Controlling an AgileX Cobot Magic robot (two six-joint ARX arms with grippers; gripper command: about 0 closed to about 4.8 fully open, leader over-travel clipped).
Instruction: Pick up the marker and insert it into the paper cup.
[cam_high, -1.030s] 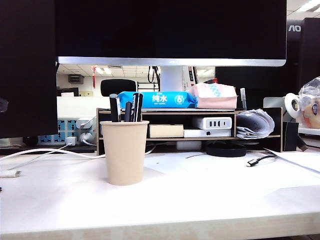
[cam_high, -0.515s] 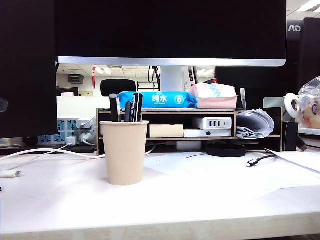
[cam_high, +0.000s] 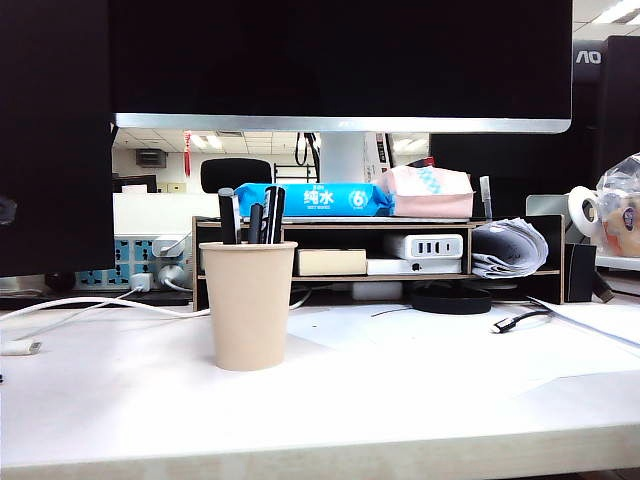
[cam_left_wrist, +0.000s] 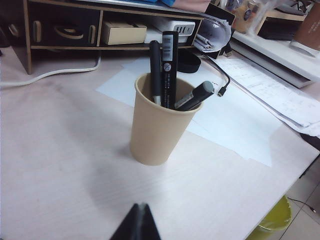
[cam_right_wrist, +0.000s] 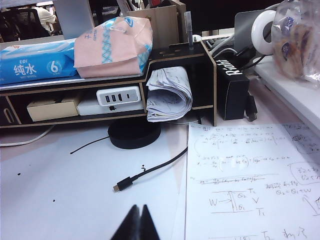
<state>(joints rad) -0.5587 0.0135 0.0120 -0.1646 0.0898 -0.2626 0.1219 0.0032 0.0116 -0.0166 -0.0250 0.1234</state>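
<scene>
While both grippers, left (cam_left_wrist: 138, 220) and right (cam_right_wrist: 137, 222), hang pinched together and empty, marker (cam_left_wrist: 155, 70) stands in cup (cam_left_wrist: 157, 127) among other pens, shelf (cam_high: 330, 250) behind, arms unseen from outside.

Black marker (cam_left_wrist: 155, 70) stands upright inside beige paper cup (cam_left_wrist: 157, 127).

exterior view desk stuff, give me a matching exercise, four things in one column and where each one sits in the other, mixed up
Things
1. slim glossy all-black marker
2. blue wet-wipes pack
3. white multi-port charger
4. rolled-up white papers

Places
A. on top of the wooden desk shelf
B. inside the shelf, under its top board
C. standing in the plain beige paper cup
D. tucked in the shelf's right end

Pairs: 1-C, 2-A, 3-B, 4-D
</scene>
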